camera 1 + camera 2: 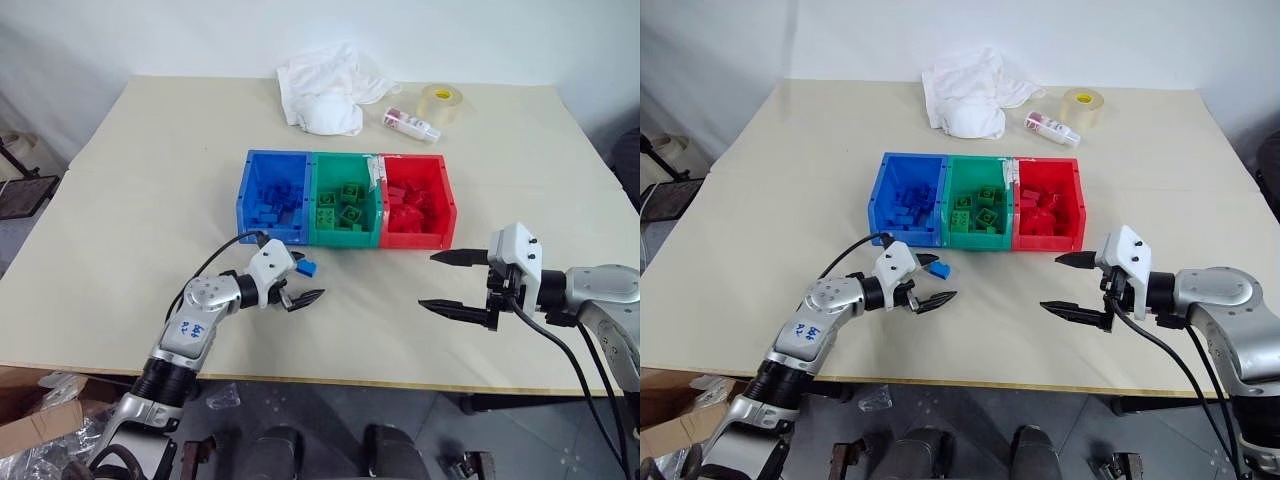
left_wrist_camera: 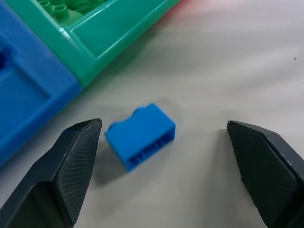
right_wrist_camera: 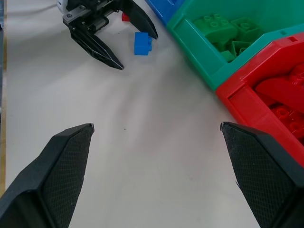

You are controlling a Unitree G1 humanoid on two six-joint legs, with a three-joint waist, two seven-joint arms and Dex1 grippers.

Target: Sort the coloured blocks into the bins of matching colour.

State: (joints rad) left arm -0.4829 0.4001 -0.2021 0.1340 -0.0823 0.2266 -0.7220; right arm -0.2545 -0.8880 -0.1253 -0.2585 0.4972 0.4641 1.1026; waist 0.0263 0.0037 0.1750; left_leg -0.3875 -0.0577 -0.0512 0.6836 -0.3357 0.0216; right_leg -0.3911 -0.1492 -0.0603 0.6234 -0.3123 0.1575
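Note:
Three joined bins stand mid-table: the blue bin [image 1: 272,195], green bin [image 1: 345,205] and red bin [image 1: 415,200], each holding blocks of its own colour. One small blue block [image 1: 307,268] lies on the table just in front of the blue bin. My left gripper [image 1: 308,278] is open, its fingers [image 2: 71,161] on either side of this blue block [image 2: 141,135] without touching it. A small red bit [image 3: 125,17] shows behind that gripper; I cannot tell what it is. In front of the red bin, my right gripper [image 1: 427,281] hangs open and empty over bare table.
A white cloth [image 1: 325,85], a small pink-labelled bottle [image 1: 410,123] and a clear tape roll [image 1: 441,103] lie at the back of the table. The table's front edge [image 1: 350,382] runs just below both arms.

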